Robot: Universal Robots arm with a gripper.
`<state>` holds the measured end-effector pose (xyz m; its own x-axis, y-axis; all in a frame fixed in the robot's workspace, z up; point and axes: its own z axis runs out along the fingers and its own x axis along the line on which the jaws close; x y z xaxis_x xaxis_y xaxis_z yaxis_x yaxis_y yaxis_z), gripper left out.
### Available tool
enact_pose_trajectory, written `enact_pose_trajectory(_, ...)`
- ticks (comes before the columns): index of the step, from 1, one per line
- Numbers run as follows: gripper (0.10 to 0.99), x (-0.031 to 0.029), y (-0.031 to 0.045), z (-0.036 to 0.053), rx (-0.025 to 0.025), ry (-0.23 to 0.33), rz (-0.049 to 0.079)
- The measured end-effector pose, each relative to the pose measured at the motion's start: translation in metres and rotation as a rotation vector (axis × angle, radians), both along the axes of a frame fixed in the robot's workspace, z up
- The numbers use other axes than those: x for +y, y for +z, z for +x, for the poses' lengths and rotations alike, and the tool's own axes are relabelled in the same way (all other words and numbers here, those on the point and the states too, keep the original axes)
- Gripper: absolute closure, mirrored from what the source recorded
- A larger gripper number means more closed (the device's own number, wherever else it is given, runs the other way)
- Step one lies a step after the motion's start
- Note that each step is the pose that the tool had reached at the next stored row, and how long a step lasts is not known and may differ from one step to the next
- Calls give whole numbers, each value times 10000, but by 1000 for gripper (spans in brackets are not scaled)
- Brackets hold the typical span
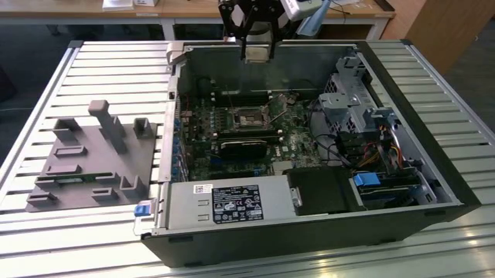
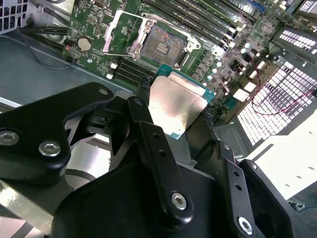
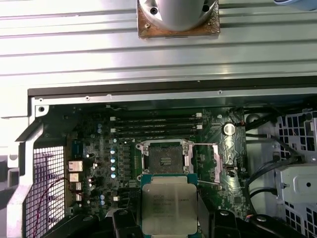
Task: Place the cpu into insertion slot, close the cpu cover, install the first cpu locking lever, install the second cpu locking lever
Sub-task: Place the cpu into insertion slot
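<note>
Placement is the step in hand: my gripper (image 1: 258,51) has its jaws clamped on the cpu (image 2: 176,106), well above the slot (image 3: 166,157) whose cover (image 2: 110,30) stands open, and seating it, I judge, calls for squaring chip to slot while lowering gently.

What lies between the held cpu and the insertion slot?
Nothing in the first wrist view: the cpu and insertion slot are apart, with the cpu cover swung aside.
</note>
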<state>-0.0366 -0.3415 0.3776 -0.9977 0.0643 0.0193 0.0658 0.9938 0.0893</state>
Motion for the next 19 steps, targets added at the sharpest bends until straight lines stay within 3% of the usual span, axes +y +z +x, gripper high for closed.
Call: enact_pose_trajectory(19,545,0,0,0,0,-184,0)
